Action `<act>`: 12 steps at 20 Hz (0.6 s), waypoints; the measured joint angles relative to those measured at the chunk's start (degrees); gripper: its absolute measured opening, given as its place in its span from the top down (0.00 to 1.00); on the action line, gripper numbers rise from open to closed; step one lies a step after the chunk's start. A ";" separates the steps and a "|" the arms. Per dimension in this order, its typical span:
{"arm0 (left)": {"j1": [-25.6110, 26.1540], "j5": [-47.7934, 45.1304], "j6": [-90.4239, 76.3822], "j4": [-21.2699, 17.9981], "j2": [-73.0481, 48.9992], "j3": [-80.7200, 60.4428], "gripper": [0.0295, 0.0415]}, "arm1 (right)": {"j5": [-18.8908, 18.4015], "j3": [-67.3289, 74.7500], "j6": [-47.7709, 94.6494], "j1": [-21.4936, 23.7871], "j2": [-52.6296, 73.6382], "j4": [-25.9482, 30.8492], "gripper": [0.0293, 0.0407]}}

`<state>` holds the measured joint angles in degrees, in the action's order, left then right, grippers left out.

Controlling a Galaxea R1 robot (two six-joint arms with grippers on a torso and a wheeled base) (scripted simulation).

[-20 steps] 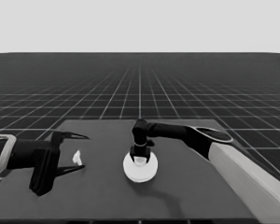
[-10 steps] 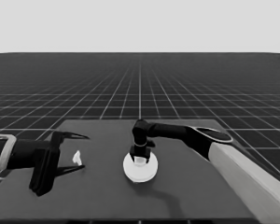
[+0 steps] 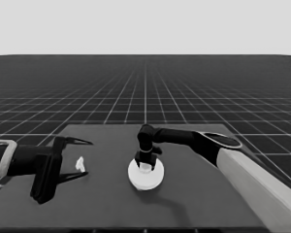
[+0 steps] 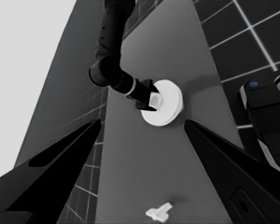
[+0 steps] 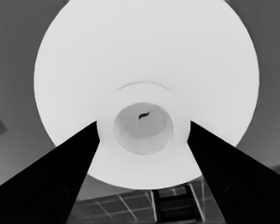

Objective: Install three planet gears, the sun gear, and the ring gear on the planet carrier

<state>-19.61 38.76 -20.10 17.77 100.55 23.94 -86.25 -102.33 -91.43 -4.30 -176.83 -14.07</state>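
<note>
Only a slight twist of the right gripper shows against the head view of 1 second ago: the right arm remains over the white stack mid-table and the left arm remains parked at the table's left end.

I see the right gripper (image 3: 145,162) pointing down onto the larger round part (image 3: 146,175), which lies flat near the middle of the table (image 3: 208,204). In the right wrist view this part (image 5: 144,60) is a broad, smooth white disc with a raised central collar (image 5: 142,126) around a shallow round recess. The 2 fingers (image 5: 60,182) flank that collar on opposite sides, their inner edges against it, so I read the jaws as clamped on the collar of the larger round part. In the left wrist view the disc (image 4: 170,105) shows a thick edge, with a small pale boss at the right gripper's tips. I see no gears or smaller round part.

My left gripper (image 3: 70,160) hangs over the table's left end, jaws spread wide and holding nothing. 1 thin white piece (image 3: 80,164) lies on the table between its fingers; it also shows in the left wrist view (image 4: 158,212), apart from both fingers.
</note>
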 joint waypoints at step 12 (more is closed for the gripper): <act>0.00 0.00 0.00 0.00 0.00 0.00 0.25 | 0.00 -0.01 -6.00 -0.05 0.01 -0.01 0.51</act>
<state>-19.61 38.76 -20.10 17.77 100.55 23.94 -86.26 -102.34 -97.43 -4.35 -176.82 -14.08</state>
